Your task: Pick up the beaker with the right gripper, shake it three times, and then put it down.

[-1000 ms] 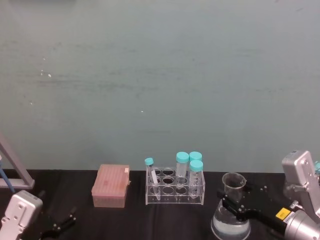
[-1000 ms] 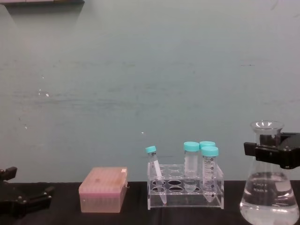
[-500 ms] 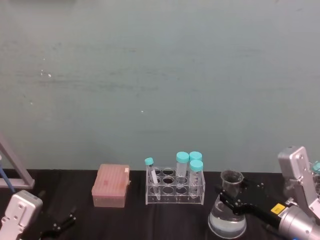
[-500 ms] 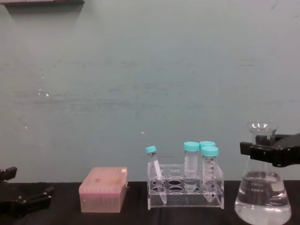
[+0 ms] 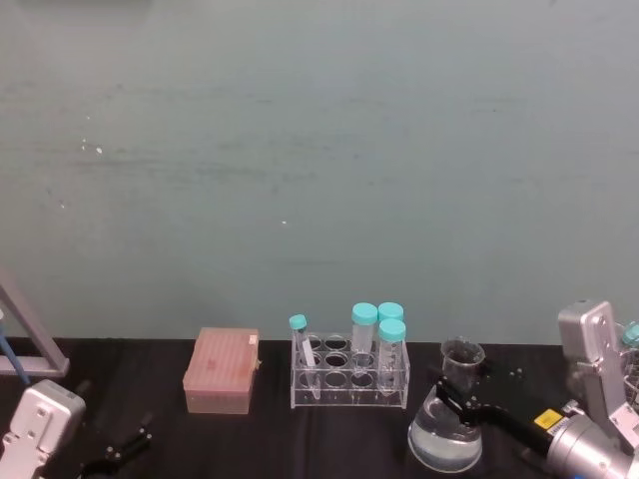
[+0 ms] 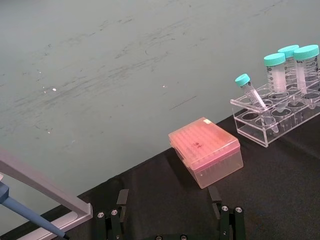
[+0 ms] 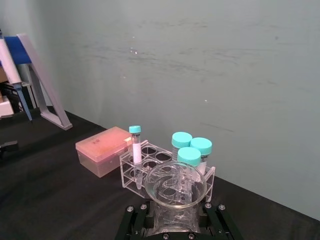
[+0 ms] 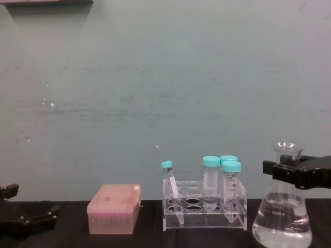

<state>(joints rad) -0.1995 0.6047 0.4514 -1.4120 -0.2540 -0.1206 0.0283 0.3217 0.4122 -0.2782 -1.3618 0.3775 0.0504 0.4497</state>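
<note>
Black surface: we note the right tool pinching the beaker by its neck, right of the tube rack, presumably for shaking; left tool parked, spread.

Right gripper: we log it to the right of the tube rack and nearer our body, jaws closed on the neck of the beaker, just under the rim. The right arm comes in from the lower right, its gripper pointing toward the rack. Left gripper: low, well to the left of the rack, fingers spread apart, holding nothing. The left wrist sits behind it, farther from the rack.
</note>
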